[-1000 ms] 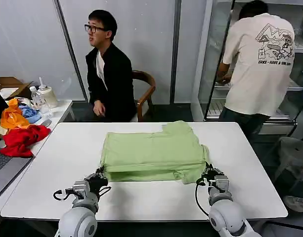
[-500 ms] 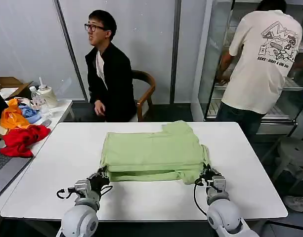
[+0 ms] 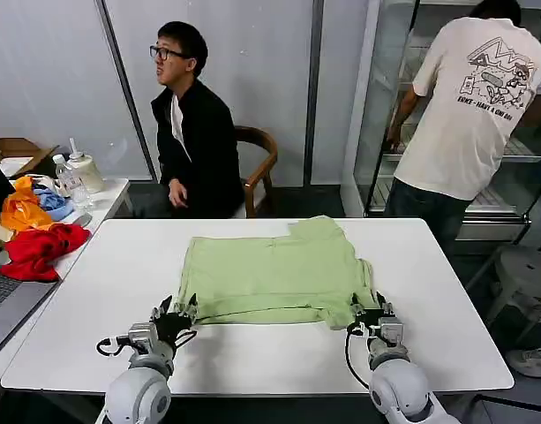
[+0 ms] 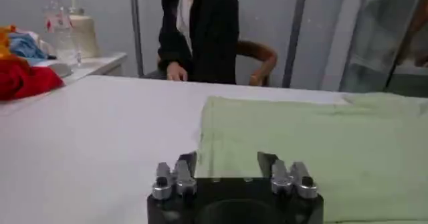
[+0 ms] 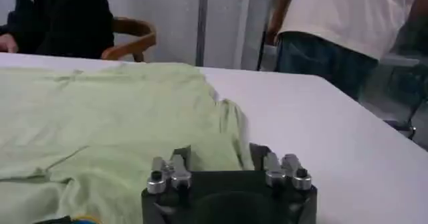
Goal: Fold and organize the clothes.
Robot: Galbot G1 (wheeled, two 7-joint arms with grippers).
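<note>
Both grippers have just opened and let go of the near hem of the light green shirt (image 3: 272,276), while the cloth itself is lying much as it did. The shirt is resting in the middle of the white table (image 3: 252,360), already doubled into a rough rectangle with one sleeve poking out at the far right corner and a folded edge running along the near side. The left gripper (image 3: 173,314) is sitting at the shirt's near left corner, its fingers parted and straddling the hem without clamping it; the right gripper (image 3: 371,311) is sitting at the near right corner, likewise spread and gripping nothing.

Judging from the layout, a first fold is done, and at least one more fold plus a tidy placement is remaining; the grippers appear to be lining up to pinch the near corners.

No basket or bin is waiting for the shirt. On the side table (image 3: 107,196) to the left, a heap of red, orange and blue garments (image 3: 33,228) is lying loose beside a water bottle (image 3: 67,178) and a laptop (image 3: 7,296).
</note>
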